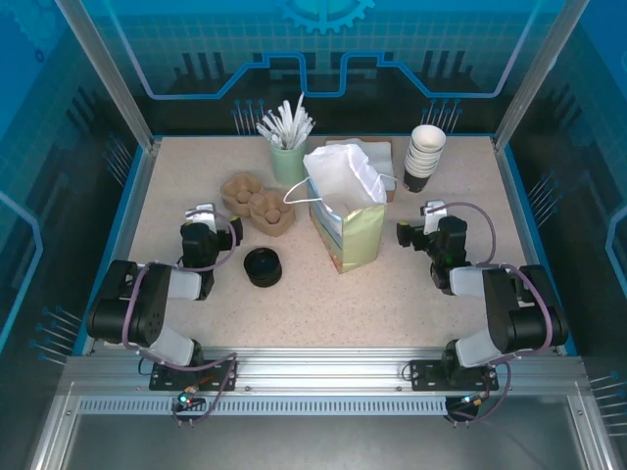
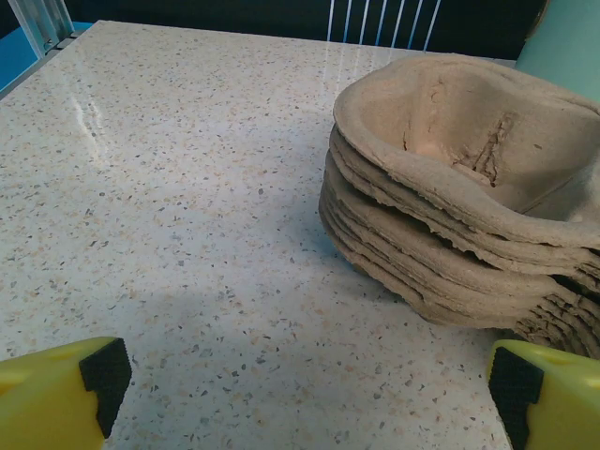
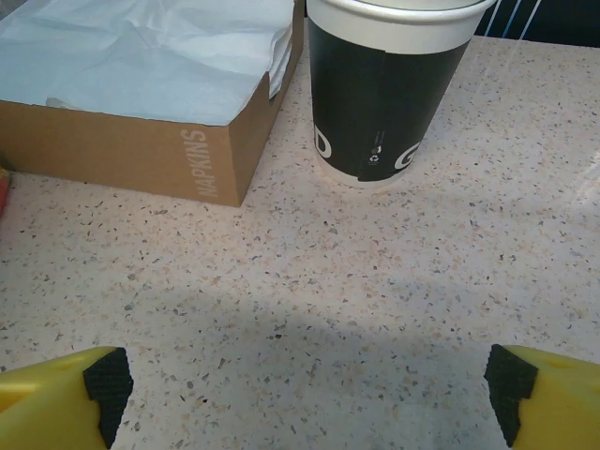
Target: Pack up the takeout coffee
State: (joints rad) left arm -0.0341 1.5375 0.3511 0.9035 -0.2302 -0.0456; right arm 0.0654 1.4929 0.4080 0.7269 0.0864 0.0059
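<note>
The takeout coffee is out of view. An open paper bag point(image 1: 345, 217), white with a pale green side, stands at the table's middle. My left gripper point(image 1: 223, 223) point(image 2: 309, 375) is open over bare tabletop, just left of a stack of brown pulp cup carriers point(image 1: 257, 202) point(image 2: 459, 206). Out to the right of the bag, my right gripper point(image 1: 416, 225) point(image 3: 307, 380) is open and low over the table. It faces a stack of black-sleeved, white-rimmed cups point(image 1: 424, 157) point(image 3: 384, 84). Nothing lies between either pair of fingers.
A squat black round piece point(image 1: 263, 266) sits in front of the carriers. A green cup holding white sticks point(image 1: 289, 157) point(image 2: 562, 37) stands at the back. A brown napkin box point(image 1: 377, 149) point(image 3: 141, 103) sits behind the bag. Blue walls enclose the table.
</note>
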